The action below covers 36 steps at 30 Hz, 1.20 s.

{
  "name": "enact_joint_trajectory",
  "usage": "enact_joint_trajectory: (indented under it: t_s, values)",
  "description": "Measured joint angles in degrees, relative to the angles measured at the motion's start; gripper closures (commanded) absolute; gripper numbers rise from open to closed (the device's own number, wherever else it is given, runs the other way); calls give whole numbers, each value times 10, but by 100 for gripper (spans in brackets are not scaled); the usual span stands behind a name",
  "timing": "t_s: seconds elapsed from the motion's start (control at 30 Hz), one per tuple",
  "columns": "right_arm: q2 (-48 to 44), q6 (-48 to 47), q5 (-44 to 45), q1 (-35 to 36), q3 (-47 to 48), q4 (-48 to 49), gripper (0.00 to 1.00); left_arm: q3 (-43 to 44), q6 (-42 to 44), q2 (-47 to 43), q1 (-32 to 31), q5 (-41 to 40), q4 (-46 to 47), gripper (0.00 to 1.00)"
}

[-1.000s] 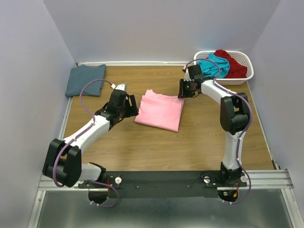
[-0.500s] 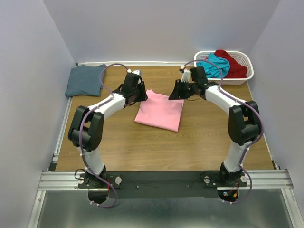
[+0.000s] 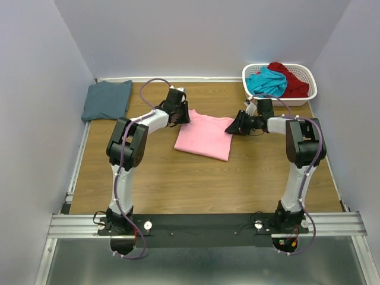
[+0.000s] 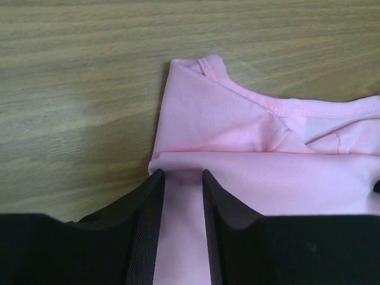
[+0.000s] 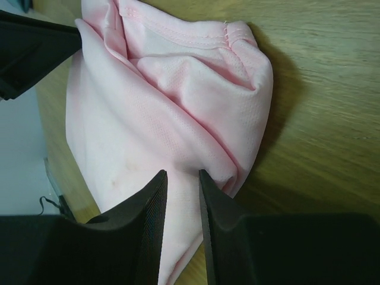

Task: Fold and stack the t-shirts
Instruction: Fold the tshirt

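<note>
On wooden table, pink t-shirt, long axis roughly left-right.

Top view looked down from high behind near edge, whole table framed. Wrist views sat close, low, facing opposite ends of pink t-shirt; shirt shared by all three.
</note>
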Motion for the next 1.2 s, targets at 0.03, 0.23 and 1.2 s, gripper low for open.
enact_joint_trajectory:
  t_s: [0.03,0.23,1.2]
  values:
    - [2,3,-6,-5,-3,9,64,3,0,2,0,1,0,60]
    - [0,7,-23,-14,-16,34,64,3,0,4,4,5,0,49]
    - [-140,-28,168,199,-76,-151,54,-116,-37,-129,-86,-56,-132,33]
